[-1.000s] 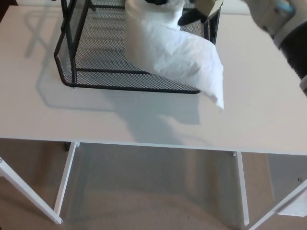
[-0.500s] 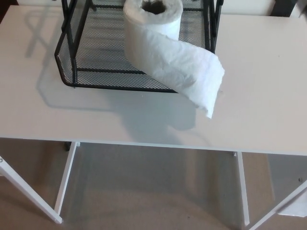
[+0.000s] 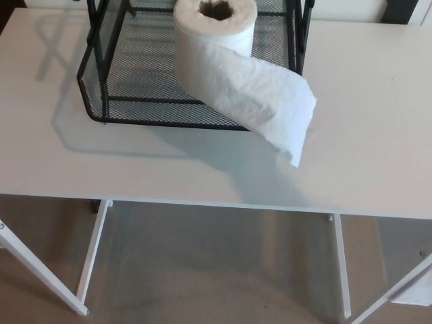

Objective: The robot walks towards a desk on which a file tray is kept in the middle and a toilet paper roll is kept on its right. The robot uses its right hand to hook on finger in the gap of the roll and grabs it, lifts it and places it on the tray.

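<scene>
Nearest is one white surface [image 3: 202,169], and on it farther back sits one black mesh tray [image 3: 135,94] holding one toilet paper roll [image 3: 216,34] upright, its loose sheet [image 3: 270,108] draping over the tray's front edge; neither hand shows, so their state cannot be told.

Roll sitting in the tray on the desk.
The roll [image 3: 214,30] is standing upright in the black mesh tray [image 3: 121,81], its loose sheet [image 3: 270,101] trailing over the tray's front rim and hanging above the white desk [image 3: 364,135].
</scene>
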